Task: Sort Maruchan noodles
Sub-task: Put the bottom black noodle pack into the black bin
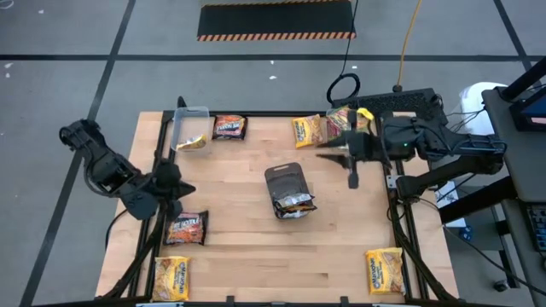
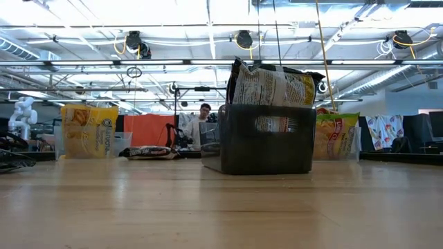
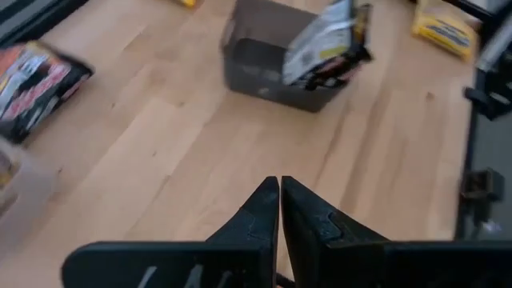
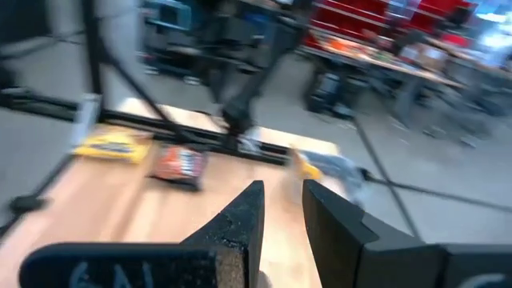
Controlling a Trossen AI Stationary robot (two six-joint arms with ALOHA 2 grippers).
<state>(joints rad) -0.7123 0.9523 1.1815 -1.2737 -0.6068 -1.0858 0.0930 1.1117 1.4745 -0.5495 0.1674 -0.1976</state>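
Note:
Maruchan noodle packets lie flat about the wooden table: a dark red one and a yellow one near left, a yellow one near right, a dark one and a yellow one along the far edge. More packets stand on edge in the dark tray at mid-table. My left gripper hangs shut and bare over the table's left side, pointing toward the tray. My right gripper is open and bare, high over the far right.
A clear tub with a yellow packet in it stands at the far left corner. More packets lie at the far right, under my right arm. In the low view the tray and its packets rise at mid-table.

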